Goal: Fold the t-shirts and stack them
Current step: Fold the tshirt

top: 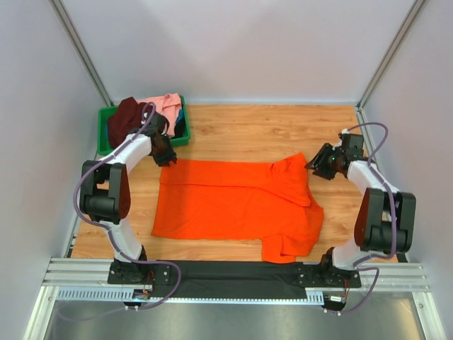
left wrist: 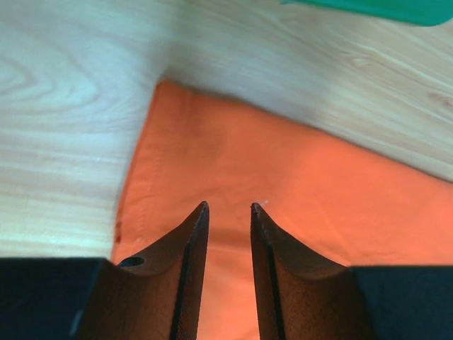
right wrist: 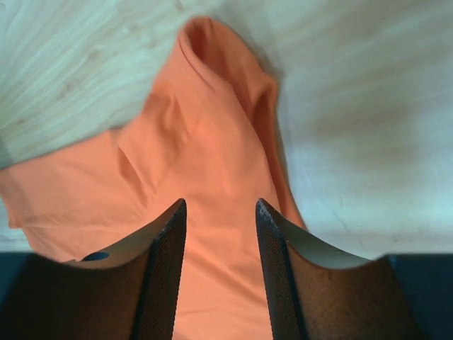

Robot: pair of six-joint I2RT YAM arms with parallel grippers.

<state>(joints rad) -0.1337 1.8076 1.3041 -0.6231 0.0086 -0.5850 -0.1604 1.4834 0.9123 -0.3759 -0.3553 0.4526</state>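
The orange t-shirt (top: 233, 202) lies spread mid-frame on the surface (top: 255, 131). The left pincer (top: 167, 159) hovers narrowly parted over its upper left corner, the right pincer (top: 313, 164) wider over the upper right sleeve, both empty. A shallow pinch may catch one layer, skewing the fold

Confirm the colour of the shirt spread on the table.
The shirt is bright orange; clearest in top external view.

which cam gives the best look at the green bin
The top external view: it shows the green bin at the far left, with a maroon shirt and a pink shirt heaped in it. The left wrist view catches only a green sliver at its top edge; the right wrist view shows none of it.
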